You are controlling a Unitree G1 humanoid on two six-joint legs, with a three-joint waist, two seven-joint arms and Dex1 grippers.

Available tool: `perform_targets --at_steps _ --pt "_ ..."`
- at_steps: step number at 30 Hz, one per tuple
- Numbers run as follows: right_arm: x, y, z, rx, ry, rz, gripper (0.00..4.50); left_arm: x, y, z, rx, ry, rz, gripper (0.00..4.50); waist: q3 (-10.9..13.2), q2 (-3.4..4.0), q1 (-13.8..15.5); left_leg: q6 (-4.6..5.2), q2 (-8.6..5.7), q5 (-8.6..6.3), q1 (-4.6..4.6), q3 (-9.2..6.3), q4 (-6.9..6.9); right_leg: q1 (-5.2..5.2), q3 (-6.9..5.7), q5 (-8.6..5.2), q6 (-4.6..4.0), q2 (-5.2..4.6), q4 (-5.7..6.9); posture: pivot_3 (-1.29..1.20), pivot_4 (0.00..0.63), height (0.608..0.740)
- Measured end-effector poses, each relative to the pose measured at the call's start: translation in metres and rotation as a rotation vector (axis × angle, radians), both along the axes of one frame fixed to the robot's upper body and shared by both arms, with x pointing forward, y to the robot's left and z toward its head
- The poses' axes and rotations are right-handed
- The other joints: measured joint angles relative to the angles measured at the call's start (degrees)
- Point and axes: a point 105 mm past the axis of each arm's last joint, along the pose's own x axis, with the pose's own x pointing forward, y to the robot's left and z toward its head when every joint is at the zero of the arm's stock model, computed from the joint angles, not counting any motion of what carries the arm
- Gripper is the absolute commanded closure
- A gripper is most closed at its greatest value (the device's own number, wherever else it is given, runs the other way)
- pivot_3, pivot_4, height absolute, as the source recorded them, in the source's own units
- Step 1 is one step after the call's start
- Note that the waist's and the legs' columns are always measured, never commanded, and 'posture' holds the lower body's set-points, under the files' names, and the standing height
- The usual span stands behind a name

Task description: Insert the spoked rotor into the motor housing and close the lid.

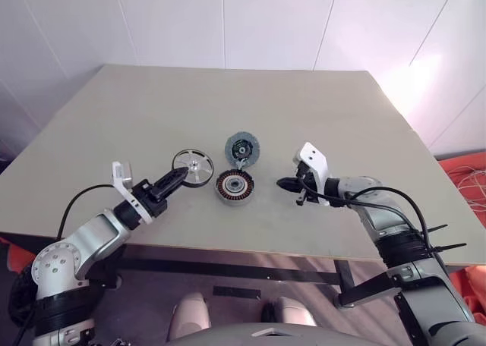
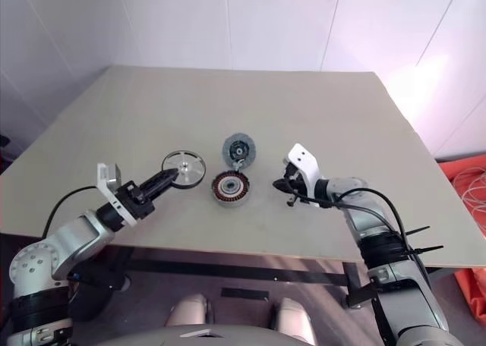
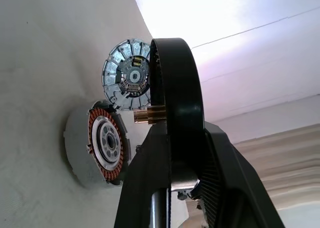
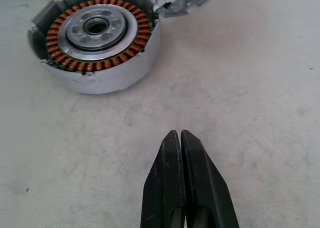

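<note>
Now the left tool (image 1: 181, 174) is clamped on the rim of the rotor (image 1: 193, 166), holding the shiny spoked disc roughly level, well above the table (image 1: 319, 111), to the left of the other two parts. In the left wrist view the rotor (image 3: 175, 88) shows as a dark curved band pinched between the two black fingers (image 3: 145, 183), with a small brass-coloured stub sticking out of its side toward the lid.

The housing (image 1: 234, 187) lies flat on the table near the front edge, copper windings facing up around a silver centre. It sits just right of the held rotor, and whether the two touch cannot be told. The lid (image 1: 242, 148) rests just behind the housing, its dark bluish centre showing. In the left wrist view the lid (image 3: 127, 75) and housing (image 3: 106, 143) look close together, edges nearly meeting.

The right tool (image 1: 285, 184) is over the table to the right of the housing, apart from it, pointing toward it and angled downward. Its fingers (image 4: 172, 178) are pressed together with nothing between them, as the right wrist view shows. In that view the housing (image 4: 95, 38) lies ahead of the fingertips with bare table between them, and a corner of the lid (image 4: 182, 0) shows past the housing.
</note>
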Motion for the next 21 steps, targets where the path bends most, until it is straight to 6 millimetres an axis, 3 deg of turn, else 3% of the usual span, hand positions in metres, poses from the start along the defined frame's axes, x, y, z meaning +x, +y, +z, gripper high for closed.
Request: perform_targets --at_steps 6,13,21 --pt "-0.009 0.004 0.004 -0.003 -0.002 0.049 4.50 0.022 -0.024 -0.015 -0.135 0.078 -0.047 4.06 0.00 -0.02 1.02 0.00 0.00 0.00 -0.01 -0.01 0.00 0.00 0.01 -0.01 0.06 0.00 -0.02 0.00 0.000 0.740" --pt "-0.012 0.004 0.007 -0.010 -0.009 0.055 4.50 0.030 -0.055 -0.021 -0.159 0.099 -0.133 4.06 0.01 -0.04 1.08 0.02 0.02 -0.02 -0.06 -0.02 -0.03 -0.03 0.00 -0.05 0.12 0.00 -0.02 0.00 0.000 0.740" --pt "-0.015 -0.003 0.009 -0.012 -0.016 0.029 4.50 0.025 -0.059 -0.026 -0.130 0.107 -0.171 4.06 0.01 -0.04 1.07 0.04 0.02 -0.03 -0.04 -0.01 -0.02 0.00 -0.01 -0.07 0.14 0.00 -0.02 0.00 0.000 0.740"
